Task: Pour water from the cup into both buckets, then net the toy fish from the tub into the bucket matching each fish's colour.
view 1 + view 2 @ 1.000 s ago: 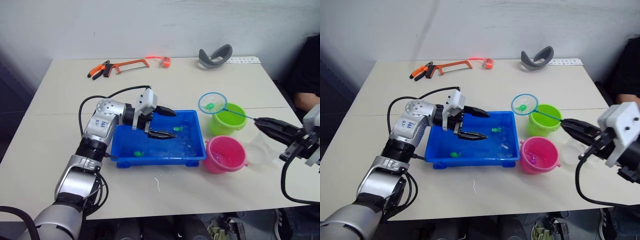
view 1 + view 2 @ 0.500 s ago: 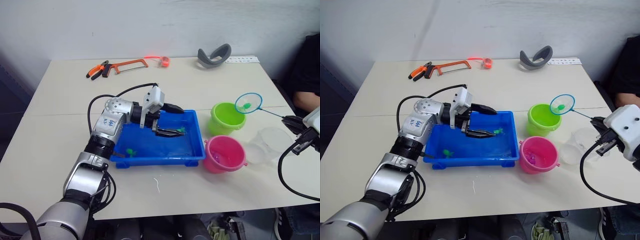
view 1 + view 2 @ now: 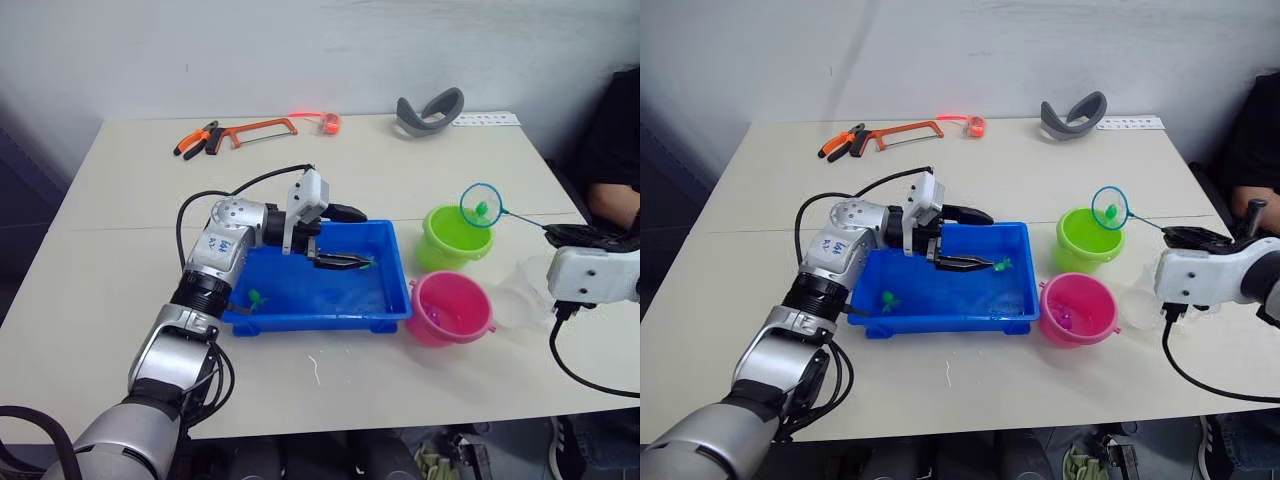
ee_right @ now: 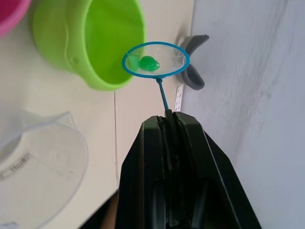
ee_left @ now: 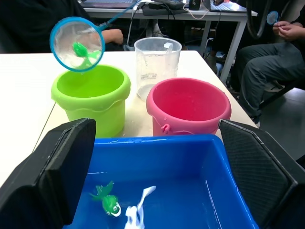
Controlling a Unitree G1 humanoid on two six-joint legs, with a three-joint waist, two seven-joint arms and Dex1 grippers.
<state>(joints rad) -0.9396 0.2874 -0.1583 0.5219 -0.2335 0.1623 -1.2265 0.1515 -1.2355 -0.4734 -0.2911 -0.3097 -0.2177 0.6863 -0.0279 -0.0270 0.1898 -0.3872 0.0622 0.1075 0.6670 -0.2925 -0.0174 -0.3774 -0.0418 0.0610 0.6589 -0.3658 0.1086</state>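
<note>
The blue tub (image 3: 300, 300) holds water and two green toy fish (image 3: 256, 298) (image 5: 108, 202). My left gripper (image 3: 358, 238) hangs open over the tub's right half, holding nothing. My right gripper (image 4: 170, 117) is shut on the thin handle of a small blue net (image 3: 481, 204). The hoop carries a green fish (image 4: 148, 62) and hovers just above the far right rim of the lime green bucket (image 3: 450, 240). The pink bucket (image 3: 450, 308) stands in front of the green one. The clear cup (image 3: 525, 295) stands upright to the right of the pink bucket, below my right gripper.
An orange hacksaw (image 3: 262, 130), pliers (image 3: 197, 139), a small red object (image 3: 328, 122) and a grey curved band (image 3: 430, 108) lie along the table's far edge. A person (image 3: 615, 150) sits at the right side. A white reflection shows on the water in the tub.
The net with its green fish swung right from the green bucket's left side past it, then came back a little. My right wrist has rolled over. The left gripper stays open over the tub.
</note>
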